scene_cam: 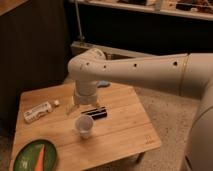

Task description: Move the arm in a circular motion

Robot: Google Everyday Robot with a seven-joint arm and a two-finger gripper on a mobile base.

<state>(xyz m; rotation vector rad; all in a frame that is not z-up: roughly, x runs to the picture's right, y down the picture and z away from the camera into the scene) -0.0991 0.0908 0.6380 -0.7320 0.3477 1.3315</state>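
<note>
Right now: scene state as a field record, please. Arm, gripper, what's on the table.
arm: reaches in from the right, wrist bent down over the table middle
gripper: points down, above the tabletop, holding nothing visible
table: low, wooden
white cup: upright, just in front of the gripper, apart from it
dark bar: lying flat beside the gripper
white bottle: left side, lying flat
small white cap: on the end of the bottle
green plate: front-left corner
carrot: on the plate
</note>
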